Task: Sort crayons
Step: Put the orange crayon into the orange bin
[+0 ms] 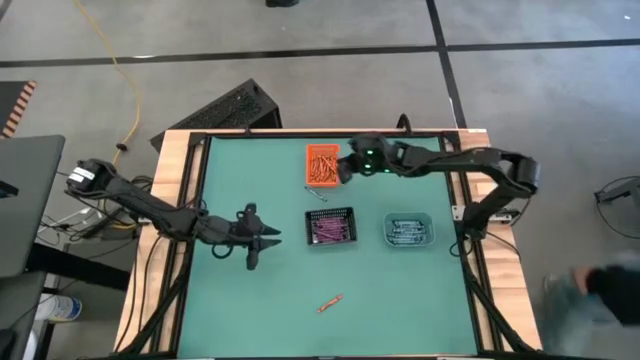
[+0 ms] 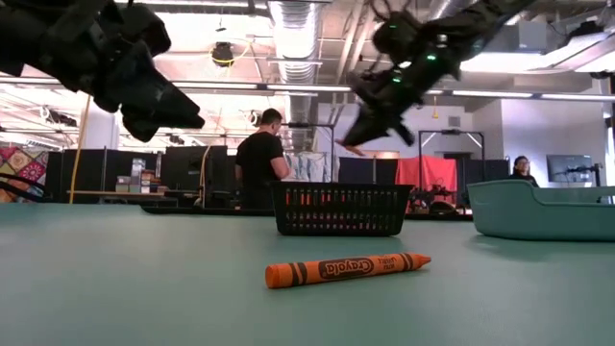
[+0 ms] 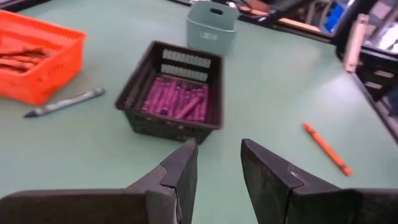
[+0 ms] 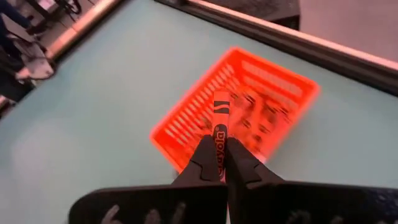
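Observation:
My right gripper [image 4: 219,146] is shut on an orange crayon [image 4: 221,115] above the orange bin [image 4: 261,99], which holds orange crayons at the table's far side [image 1: 322,165]. My left gripper [image 3: 217,165] hovers open over the table [image 1: 262,240], left of the black mesh bin [image 3: 174,93], with nothing between its fingers. Purple crayons [image 3: 177,99] lie in that bin. A teal bin [image 1: 408,230] stands to its right. One orange crayon [image 2: 348,267] lies flat on the mat near the front [image 1: 330,303]. A blue-grey crayon [image 3: 65,102] lies beside the orange bin. My right gripper pinches the orange crayon's wrapped side [image 4: 219,138] between its two fingers. The crayon lies along the fingers, its free end [image 4: 221,99] sticking out past the tips. The fingers slant down from the table's right side. The crayon is lifted clear, over the orange bin.
The green mat [image 1: 260,300] is framed by black metal bars. The three bins stand in the mat's middle and far part. Beyond the table, in the low view, a person [image 2: 258,159] stands in the room.

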Controlling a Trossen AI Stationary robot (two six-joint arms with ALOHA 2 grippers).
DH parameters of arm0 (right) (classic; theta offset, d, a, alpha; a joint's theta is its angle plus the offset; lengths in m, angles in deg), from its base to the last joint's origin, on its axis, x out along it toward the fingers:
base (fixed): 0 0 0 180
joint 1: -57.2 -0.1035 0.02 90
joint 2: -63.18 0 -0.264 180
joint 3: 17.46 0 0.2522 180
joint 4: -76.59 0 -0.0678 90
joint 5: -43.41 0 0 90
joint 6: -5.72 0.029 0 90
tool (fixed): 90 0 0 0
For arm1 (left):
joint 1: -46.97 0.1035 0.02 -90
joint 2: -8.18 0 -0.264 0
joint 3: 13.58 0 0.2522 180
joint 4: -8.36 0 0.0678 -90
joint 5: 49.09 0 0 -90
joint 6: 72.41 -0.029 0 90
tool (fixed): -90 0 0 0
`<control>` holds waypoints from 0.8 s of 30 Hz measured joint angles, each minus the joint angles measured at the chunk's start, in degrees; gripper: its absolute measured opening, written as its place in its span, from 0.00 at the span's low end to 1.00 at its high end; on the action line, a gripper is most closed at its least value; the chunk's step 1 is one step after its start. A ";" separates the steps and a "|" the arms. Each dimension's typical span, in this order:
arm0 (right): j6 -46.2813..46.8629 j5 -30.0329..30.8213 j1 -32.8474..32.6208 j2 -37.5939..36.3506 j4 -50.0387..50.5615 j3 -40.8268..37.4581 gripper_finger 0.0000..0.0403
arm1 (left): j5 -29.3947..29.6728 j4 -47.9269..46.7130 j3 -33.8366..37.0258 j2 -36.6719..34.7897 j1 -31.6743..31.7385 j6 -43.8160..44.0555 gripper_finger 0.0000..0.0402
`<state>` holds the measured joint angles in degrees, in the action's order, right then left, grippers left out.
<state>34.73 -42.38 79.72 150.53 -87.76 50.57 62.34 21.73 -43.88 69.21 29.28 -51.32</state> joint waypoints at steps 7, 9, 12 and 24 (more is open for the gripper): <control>6.45 4.44 -2.63 11.52 -5.19 9.72 0.01 | 0.43 0.64 0.00 0.00 -6.71 0.23 0.28; 9.43 5.06 -3.00 13.97 -6.30 10.67 0.01 | 1.91 0.64 0.00 0.00 -9.41 0.18 0.28; 13.21 5.10 -2.92 16.94 -7.18 11.23 0.01 | 5.94 0.64 0.00 -0.01 -13.73 -0.48 0.28; 19.17 6.77 -2.88 19.73 -11.81 11.36 0.11 | 13.57 0.64 -0.02 0.00 -20.83 -2.36 0.28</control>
<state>53.91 -35.61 76.84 170.25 -99.57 61.93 75.92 22.37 -43.90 69.22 8.45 -53.68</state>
